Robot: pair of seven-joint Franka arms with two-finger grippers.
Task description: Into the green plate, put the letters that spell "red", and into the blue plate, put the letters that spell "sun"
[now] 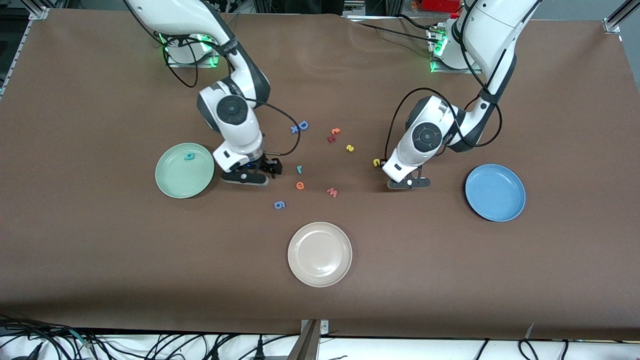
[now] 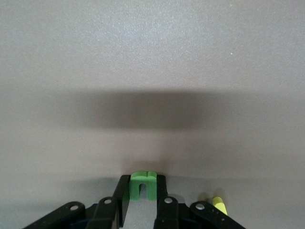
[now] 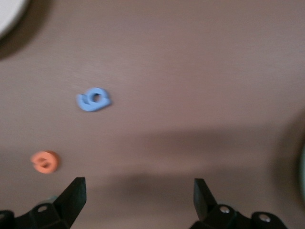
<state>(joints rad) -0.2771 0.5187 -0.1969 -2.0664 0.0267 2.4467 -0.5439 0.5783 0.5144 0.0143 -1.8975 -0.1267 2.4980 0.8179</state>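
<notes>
My left gripper (image 1: 407,183) is low on the table between the yellow "n" (image 1: 376,162) and the blue plate (image 1: 495,192). In the left wrist view its fingers (image 2: 123,191) press both sides of the green "u" (image 2: 143,182); the yellow "n" (image 2: 219,205) lies beside them. My right gripper (image 1: 250,176) hangs open and empty (image 3: 139,186) beside the green plate (image 1: 177,177), which holds the teal "d" (image 1: 189,156). The teal "r" (image 1: 299,169), orange "e" (image 1: 300,185) and yellow "s" (image 1: 350,148) lie on the cloth mid-table.
A beige plate (image 1: 320,254) sits nearest the front camera. Loose letters lie around: blue "g" (image 1: 279,204), salmon "w" (image 1: 332,192), blue "D" (image 1: 303,125), and orange and dark red "t" shapes (image 1: 333,135). The right wrist view shows the "g" (image 3: 94,99) and "e" (image 3: 45,162).
</notes>
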